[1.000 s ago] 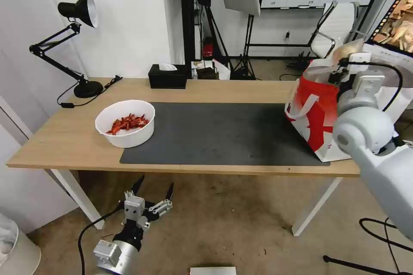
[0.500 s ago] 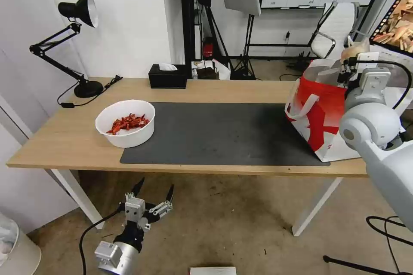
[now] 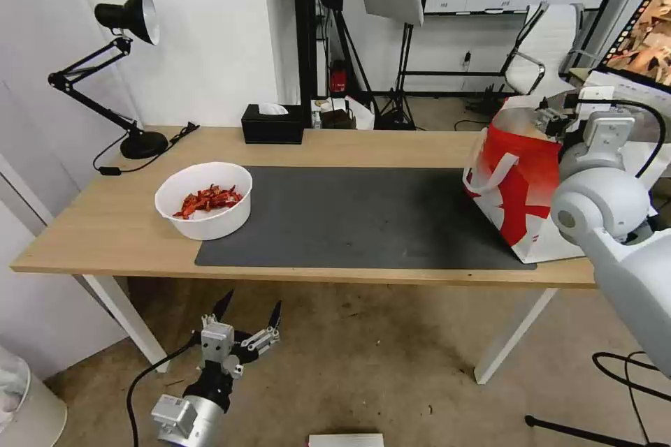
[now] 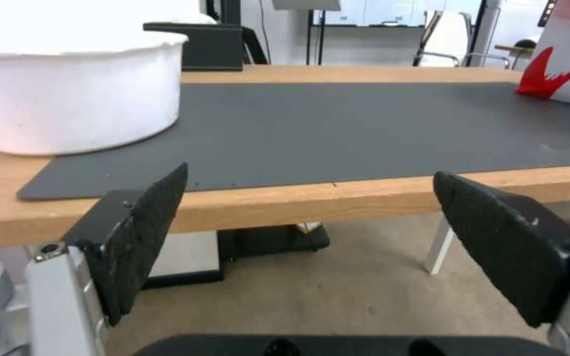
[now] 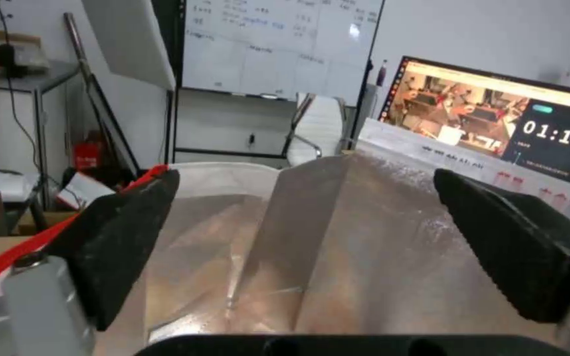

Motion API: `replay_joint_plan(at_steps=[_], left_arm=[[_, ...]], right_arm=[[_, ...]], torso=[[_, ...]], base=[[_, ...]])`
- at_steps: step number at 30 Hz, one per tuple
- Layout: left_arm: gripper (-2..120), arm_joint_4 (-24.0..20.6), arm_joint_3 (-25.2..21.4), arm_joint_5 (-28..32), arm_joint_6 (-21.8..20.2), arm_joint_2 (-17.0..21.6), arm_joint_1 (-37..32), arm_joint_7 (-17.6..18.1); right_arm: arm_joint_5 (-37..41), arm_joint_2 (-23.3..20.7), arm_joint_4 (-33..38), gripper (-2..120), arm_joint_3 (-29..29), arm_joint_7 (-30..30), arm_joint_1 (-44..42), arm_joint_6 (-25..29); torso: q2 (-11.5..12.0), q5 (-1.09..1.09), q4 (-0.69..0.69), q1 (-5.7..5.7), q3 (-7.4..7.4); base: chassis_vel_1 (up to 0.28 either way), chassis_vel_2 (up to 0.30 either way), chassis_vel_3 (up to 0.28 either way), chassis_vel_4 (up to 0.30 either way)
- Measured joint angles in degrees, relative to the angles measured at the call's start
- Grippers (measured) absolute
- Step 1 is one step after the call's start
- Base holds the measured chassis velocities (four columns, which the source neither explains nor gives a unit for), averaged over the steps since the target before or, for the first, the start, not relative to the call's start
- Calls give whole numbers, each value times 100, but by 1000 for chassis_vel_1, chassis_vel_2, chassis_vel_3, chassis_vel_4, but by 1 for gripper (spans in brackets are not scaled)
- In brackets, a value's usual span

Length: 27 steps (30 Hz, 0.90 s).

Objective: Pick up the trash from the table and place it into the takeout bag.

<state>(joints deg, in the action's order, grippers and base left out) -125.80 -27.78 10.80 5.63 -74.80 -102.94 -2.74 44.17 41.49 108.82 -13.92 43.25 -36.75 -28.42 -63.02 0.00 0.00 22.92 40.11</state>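
The beige bundle held above the bag (image 3: 517, 181) a moment ago is gone from the right gripper (image 5: 305, 257), whose jaws now gape empty over the foil lining, and the bowl (image 3: 203, 200) remains on the surface (image 3: 363, 147), left of the bag, while the left gripper (image 3: 244, 318) waits wide open below the edge.

bowl (image 3: 203, 200) left — takeout bag (image 3: 521, 185) right
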Motion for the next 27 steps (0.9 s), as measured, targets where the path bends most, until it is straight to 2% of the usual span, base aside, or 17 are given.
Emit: replay_joint_plan(at_steps=[6, 14, 16, 17, 20, 21, 24, 25, 27], left_arm=[[100, -41, -15, 0, -5, 18, -5, 3], [100, -67, -56, 28, -6, 40, 13, 11], [100, -67, -70, 38, -6, 14, 33, 16], [100, -67, -70, 38, -6, 14, 33, 16], [100, -79, -136, 24, 64, -136, -20, 15], [100, -79, -136, 24, 64, -136, -20, 15], [100, -136, -229, 2, 112, -255, -87, 16], [100, -136, -229, 2, 112, -255, -87, 16], [100, -149, -251, -5, 118, -273, -94, 15]], right_arm=[[45, 4, 66, 100, -32, -10, -74, 32], [151, -43, 252, 100, -86, -170, -182, 415], [218, -77, 517, 100, -182, -477, -482, 806], [218, -77, 517, 100, -182, -477, -482, 806], [312, 22, 1242, 100, -220, -1167, -1252, 1281], [312, 22, 1242, 100, -220, -1167, -1252, 1281], [101, 187, 1737, 100, -262, -1725, -2033, 1535], [101, 187, 1737, 100, -262, -1725, -2033, 1535], [-234, 309, 1973, 100, -419, -2055, -2750, 1742]], torso=[[0, 0, 0, 0, 0], [0, -1, 1, 0, 0], [0, -1, 0, 0, 0], [0, -1, 0, 0, 0], [0, -1, -1, 0, 0], [0, -1, -1, 0, 0], [0, 0, 2, 0, 0], [0, 0, 2, 0, 0], [0, -1, 1, 0, -1]], base=[[0, 0, 0, 0], [0, 0, 0, 0], [0, 0, 0, 0], [0, 0, 0, 0], [0, 0, 0, 0], [0, 0, 0, 0], [0, 0, 0, 0], [0, 0, 0, 0], [0, 0, 0, 0]])
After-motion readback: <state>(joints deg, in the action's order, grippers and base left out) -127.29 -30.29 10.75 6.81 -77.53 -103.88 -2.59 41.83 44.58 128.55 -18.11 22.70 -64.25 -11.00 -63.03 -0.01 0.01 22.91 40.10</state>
